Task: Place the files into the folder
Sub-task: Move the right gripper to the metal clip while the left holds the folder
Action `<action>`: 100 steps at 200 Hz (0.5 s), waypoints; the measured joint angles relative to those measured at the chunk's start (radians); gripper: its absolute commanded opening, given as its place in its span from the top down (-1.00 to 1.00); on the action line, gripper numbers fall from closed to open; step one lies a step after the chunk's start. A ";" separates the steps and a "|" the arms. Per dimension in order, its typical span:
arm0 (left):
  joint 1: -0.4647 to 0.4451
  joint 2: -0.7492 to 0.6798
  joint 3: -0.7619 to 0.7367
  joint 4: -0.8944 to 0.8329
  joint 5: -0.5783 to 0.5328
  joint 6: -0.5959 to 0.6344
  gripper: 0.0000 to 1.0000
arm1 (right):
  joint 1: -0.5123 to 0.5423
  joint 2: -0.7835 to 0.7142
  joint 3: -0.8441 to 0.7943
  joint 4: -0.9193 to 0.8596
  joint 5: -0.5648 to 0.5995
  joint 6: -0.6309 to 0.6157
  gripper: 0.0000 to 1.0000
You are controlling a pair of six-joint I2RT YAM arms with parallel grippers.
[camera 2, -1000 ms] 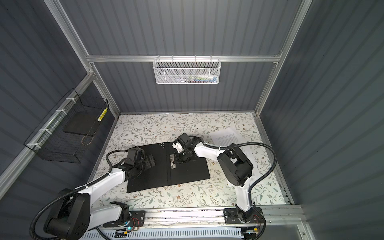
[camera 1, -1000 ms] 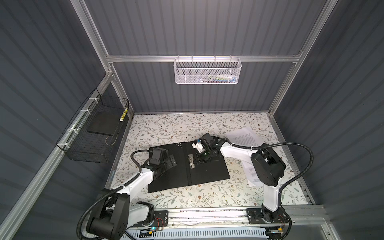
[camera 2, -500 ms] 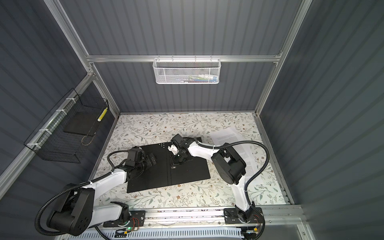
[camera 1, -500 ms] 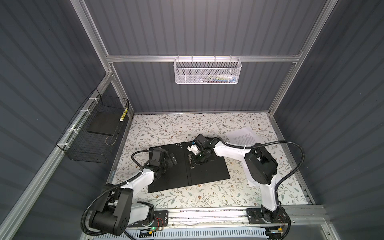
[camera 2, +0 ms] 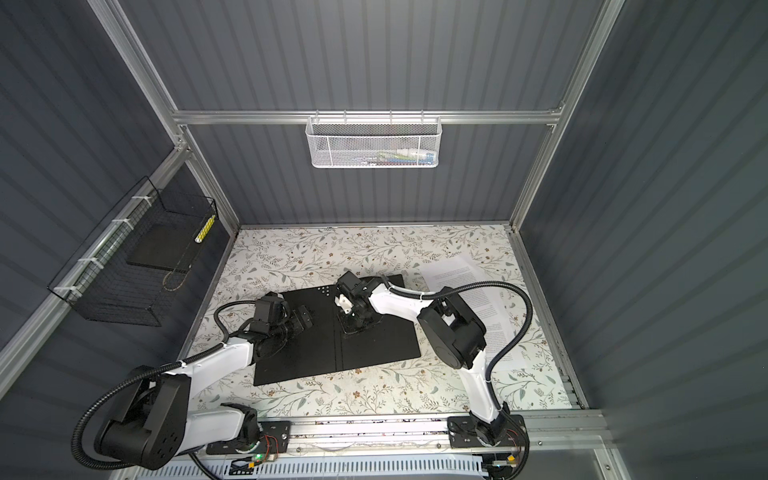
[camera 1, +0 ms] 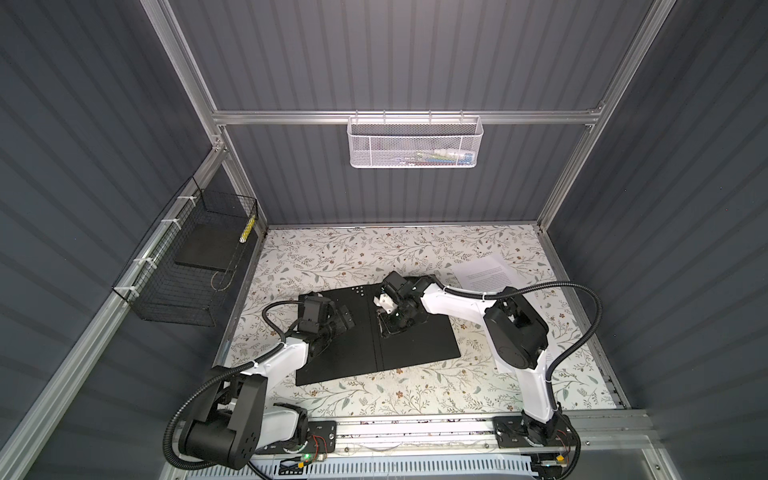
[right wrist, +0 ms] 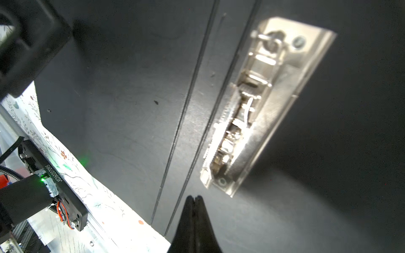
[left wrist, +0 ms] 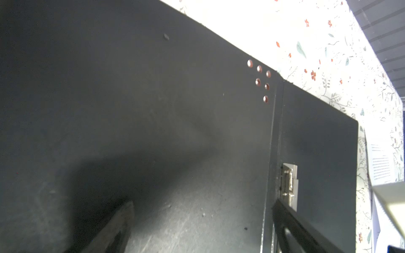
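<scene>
The folder (camera 1: 415,349) (camera 2: 374,345) lies open on the table with its black inside facing up. Its metal spine clip (right wrist: 252,109) (left wrist: 289,186) sits just right of the fold. My left gripper (camera 1: 338,318) (camera 2: 299,316) (left wrist: 202,204) hovers open and empty over the left cover. My right gripper (camera 1: 390,330) (camera 2: 351,328) (right wrist: 195,197) is shut on nothing, tips low over the right cover at one end of the clip. The files (camera 1: 486,272) (camera 2: 453,272) are white printed sheets lying on the table right of the folder, partly under the right arm.
A white mesh basket (camera 1: 413,145) hangs on the back wall and a black wire basket (camera 1: 195,266) on the left wall. The floral table (camera 1: 353,249) ends at a metal rail (camera 1: 415,428) in front, where both arm bases stand.
My right gripper, still shut, has barely moved at the spine clip. The left gripper has stayed open and has barely moved.
</scene>
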 measured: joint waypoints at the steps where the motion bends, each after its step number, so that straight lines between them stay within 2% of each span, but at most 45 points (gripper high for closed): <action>1: 0.000 0.001 0.000 0.002 0.000 0.000 -0.99 | 0.001 0.000 0.001 -0.001 0.000 0.000 1.00; 100: 0.013 0.013 0.000 0.021 0.022 0.008 -0.99 | 0.008 0.053 0.079 -0.074 0.072 -0.015 1.00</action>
